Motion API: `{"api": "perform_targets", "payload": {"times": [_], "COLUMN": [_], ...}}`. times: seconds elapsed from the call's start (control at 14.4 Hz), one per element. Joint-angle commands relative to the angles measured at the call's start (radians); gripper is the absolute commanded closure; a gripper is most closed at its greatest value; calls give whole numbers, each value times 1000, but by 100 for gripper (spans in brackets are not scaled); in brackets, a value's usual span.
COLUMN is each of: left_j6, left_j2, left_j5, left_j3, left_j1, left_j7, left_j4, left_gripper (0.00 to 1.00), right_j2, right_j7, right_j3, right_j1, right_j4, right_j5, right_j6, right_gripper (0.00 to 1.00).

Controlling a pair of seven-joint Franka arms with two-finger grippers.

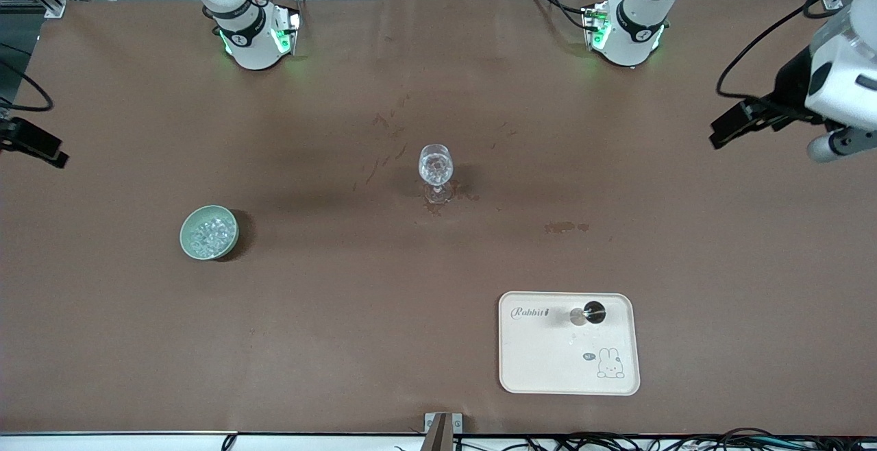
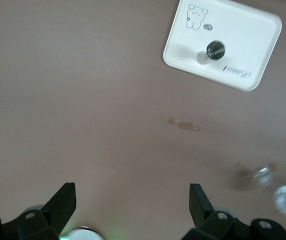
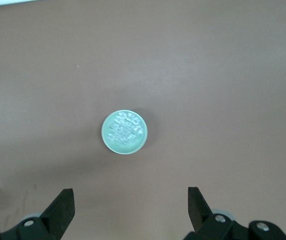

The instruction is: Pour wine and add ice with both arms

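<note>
Front view showed the clear ice lumps (image 1: 209, 234) lying in a pale green round bowl (image 1: 190, 224), toward the right arm's end of the brown surface (image 1: 329, 314), ready for picking. The right end effector (image 3: 130, 212) hovered over it, fingers wide apart and empty; the left end effector (image 2: 133, 210), also spread and empty, hung near the white tray (image 2: 243, 25).

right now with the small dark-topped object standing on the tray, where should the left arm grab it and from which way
Judging by its upright pose, take the small object just below its dark round top, coming in level from the left arm's end of the table. The tray is bare around it, so open jaws can straddle it; a top-down grip would only meet the round top.
</note>
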Motion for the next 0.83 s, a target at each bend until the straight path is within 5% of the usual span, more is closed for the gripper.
{"api": "perform_targets", "payload": {"times": [0.0,0.56,0.76], "left_j6": [-7,82,81], "left_j2": [-93,-243,-253], "left_j5": [1,1,1], "left_j3": [129,135,134], "left_j1": [-81,-81,-75], "left_j7": [144,256,277], "left_j4": [-101,-307,-312], "left_gripper": [0,0,0], "right_j2": [-106,-133,-133], "right_j7": [-27,-34,-36], "right_j3": [8,9,37], "right_j1": [-11,-13,-51], "right_j4": [-144,-160,-155], "right_j5": [0,12,14], "right_j6": [36,67,67], "right_gripper": [0,0,0]}}
